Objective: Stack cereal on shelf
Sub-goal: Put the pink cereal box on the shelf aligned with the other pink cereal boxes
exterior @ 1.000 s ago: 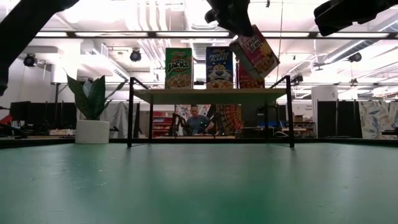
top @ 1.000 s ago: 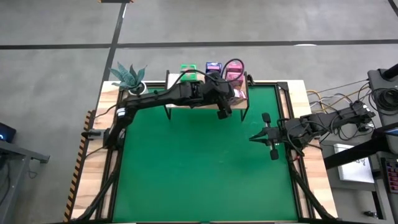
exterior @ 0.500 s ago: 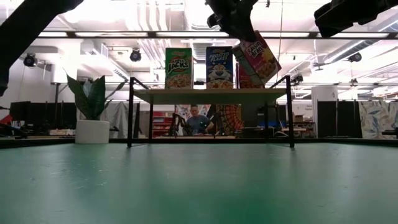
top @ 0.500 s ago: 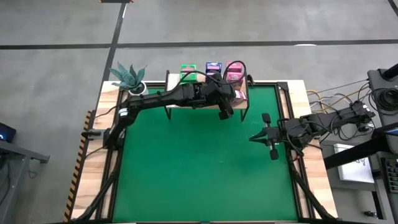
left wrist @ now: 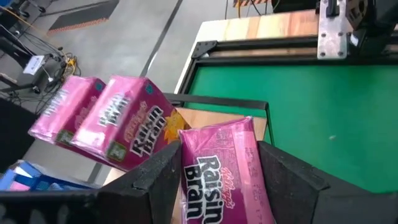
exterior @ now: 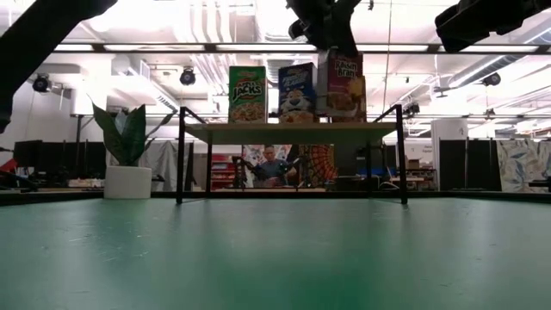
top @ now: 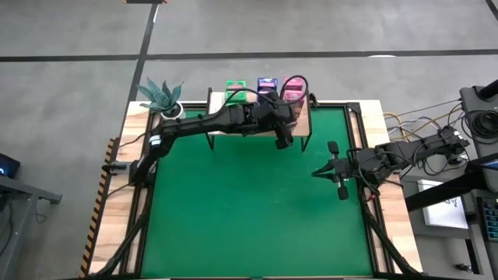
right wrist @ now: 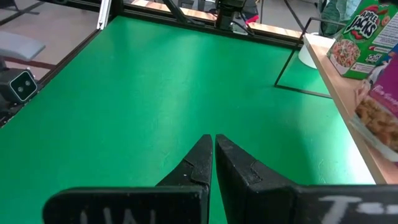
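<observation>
Raisin Bran box (left wrist: 217, 168), pink, is sitting pinched between the left gripper (left wrist: 219, 180) fingers, one finger (left wrist: 158, 180) on each broad face, over the right end of the shelf (exterior: 293, 131). In the low view the box (exterior: 345, 84) is reading upright at upper centre of the frame, bottom edge at or just above the plank; can't tell if it's touching yet.

Handling, my read: small printed cardboard, so light and fairly stiff on the edges, but the faces are likely giving under squeeze. Glossy print probably makes it a bit slippery. Gripping across the two broad faces near the top, as now, looks right; it's keeping the base free for setting down.

Other cereal: two more pink Raisin Bran boxes (left wrist: 102, 121) are standing upright one behind the other at left of the left wrist frame, just beside the held one. Green Apple Jacks box (exterior: 247, 95) and blue Frosted Flakes box (exterior: 299, 92) are standing upright on the shelf to the left of the pink box in the low view. Tight spacing, so a tilted release is risking a knock-over.

Left arm (top: 210, 120) is reaching from the left edge of the high frame across to the shelf (top: 303, 118) at upper centre, wrist bent down over the boxes.

Right gripper (right wrist: 211, 165) is waiting over the green table (top: 249, 210) at mid-right of the high frame, fingers pressed together, holding nothing.
</observation>
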You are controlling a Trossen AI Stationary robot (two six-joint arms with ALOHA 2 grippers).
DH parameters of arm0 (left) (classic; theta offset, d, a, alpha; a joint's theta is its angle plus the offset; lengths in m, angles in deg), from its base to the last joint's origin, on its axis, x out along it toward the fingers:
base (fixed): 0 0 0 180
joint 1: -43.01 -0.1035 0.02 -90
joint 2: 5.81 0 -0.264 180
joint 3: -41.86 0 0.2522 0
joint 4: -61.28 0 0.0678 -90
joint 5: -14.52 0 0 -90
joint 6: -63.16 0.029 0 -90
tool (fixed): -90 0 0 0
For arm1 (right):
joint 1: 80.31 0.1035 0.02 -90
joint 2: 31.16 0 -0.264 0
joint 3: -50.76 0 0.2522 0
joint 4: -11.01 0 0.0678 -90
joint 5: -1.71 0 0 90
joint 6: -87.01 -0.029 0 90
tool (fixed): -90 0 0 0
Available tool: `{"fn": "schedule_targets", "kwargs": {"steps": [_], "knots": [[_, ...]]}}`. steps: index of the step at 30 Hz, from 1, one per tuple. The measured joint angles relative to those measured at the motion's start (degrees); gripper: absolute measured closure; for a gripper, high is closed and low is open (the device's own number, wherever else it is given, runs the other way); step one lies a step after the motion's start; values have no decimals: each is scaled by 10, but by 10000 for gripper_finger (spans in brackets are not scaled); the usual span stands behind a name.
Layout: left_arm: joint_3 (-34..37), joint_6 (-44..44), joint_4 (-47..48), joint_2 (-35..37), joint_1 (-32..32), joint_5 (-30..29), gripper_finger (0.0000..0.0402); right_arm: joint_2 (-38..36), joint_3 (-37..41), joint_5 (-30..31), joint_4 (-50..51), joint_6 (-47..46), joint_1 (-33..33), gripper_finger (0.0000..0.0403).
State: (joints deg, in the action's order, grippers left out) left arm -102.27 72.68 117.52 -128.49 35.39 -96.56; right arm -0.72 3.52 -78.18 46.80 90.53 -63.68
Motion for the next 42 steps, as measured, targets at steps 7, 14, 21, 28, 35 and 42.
{"fn": "schedule_targets", "kwargs": {"steps": [7,14,21,28,35,42], "knots": [[0,5,-7,-2,-1,0,214,0,0,0,0,0,0,394],[3,5,-66,-3,-4,0,214,0,0,0,0,-1,0,394],[3,-1,-67,-10,-15,0,210,0,0,0,1,-1,0,394],[3,-6,-65,-10,-21,0,181,0,0,1,2,-5,0,394],[-14,22,-31,-8,-15,0,160,1,0,5,0,-10,0,394],[-22,92,23,50,24,9,163,10,0,77,-18,-15,0,394]]}}
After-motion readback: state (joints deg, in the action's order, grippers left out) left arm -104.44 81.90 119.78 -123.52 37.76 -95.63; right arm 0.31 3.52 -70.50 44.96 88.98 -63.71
